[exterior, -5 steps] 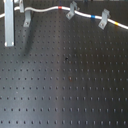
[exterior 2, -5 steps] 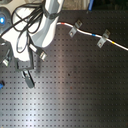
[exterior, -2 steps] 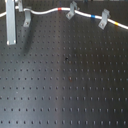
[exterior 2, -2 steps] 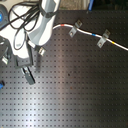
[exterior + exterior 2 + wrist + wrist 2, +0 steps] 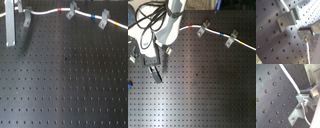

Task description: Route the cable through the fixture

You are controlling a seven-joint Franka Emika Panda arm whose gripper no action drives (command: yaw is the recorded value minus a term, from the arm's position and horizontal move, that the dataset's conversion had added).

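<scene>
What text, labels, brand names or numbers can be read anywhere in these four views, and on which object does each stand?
None: no readable text, label, brand or number shows in any view.
The cable carries only plain red, blue and yellow bands, no lettering.
The metal clips and the black perforated board are unmarked.
The robot arm's casing shows no legible marking in the second exterior view.

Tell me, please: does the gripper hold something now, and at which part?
The gripper holds the cable, pinched between its fingertips beside the clip near the arm. The exact spot along the cable cannot be told.
</scene>
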